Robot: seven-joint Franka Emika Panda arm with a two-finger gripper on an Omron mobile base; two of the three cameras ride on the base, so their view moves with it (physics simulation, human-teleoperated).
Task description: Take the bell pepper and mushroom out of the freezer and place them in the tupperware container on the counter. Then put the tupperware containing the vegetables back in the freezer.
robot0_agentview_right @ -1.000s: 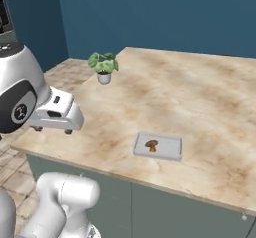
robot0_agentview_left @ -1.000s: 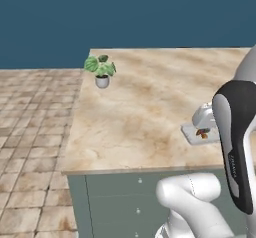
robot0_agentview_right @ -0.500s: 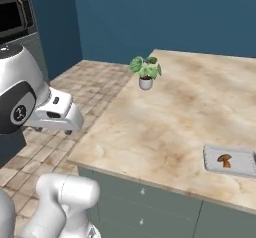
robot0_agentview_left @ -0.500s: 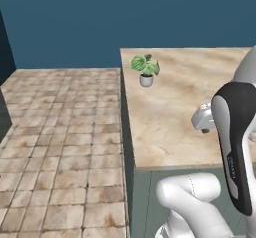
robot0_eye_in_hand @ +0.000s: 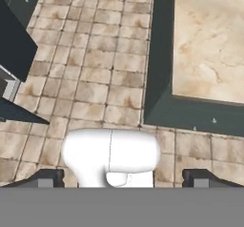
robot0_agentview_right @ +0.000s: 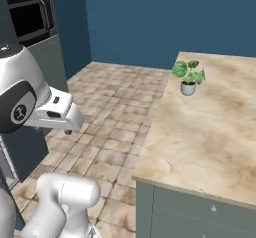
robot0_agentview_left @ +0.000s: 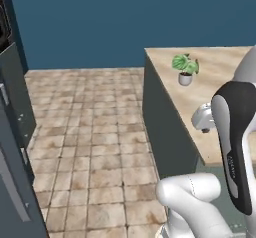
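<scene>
**Gripper spread wide and empty above the kitchen floor**

Gripper (robot0_eye_in_hand: 122,178) fingertips (robot0_eye_in_hand: 45,178) stand far apart at the bottom of the hand view, one at each side, with nothing between them. Beneath them lies the tan tiled floor (robot0_eye_in_hand: 95,68), and the hand looks down past the corner of the counter (robot0_eye_in_hand: 209,45), whose beige-and-cream marbled top sits at the upper right of that view over a dark grey-green side. Small round knobs (robot0_eye_in_hand: 214,120) dot the drawer front along the counter's near face.

From the left base view, the counter (robot0_agentview_left: 210,82) runs along the right side of the scene, with the white arm rising in front of it. A small potted plant (robot0_agentview_left: 185,70), green leaves in a pale pot, stands on the marbled top close to the counter's left edge. The right base view shows the same plant (robot0_agentview_right: 188,76) near the far left corner of the counter (robot0_agentview_right: 210,132), with bare marbled surface stretching toward the camera and a grey-green drawer front (robot0_agentview_right: 200,214) below.

Across the tiled floor (robot0_agentview_left: 90,132) from the counter, a tall dark cabinet (robot0_agentview_left: 12,132) stands at the left edge of the left base view. In the right base view a built-in oven with a black door (robot0_agentview_right: 30,19) is set into dark cabinetry at the upper left, against a deep blue wall (robot0_agentview_right: 165,17).

Whether that tall cabinet is the freezer cannot be told from these views.
</scene>
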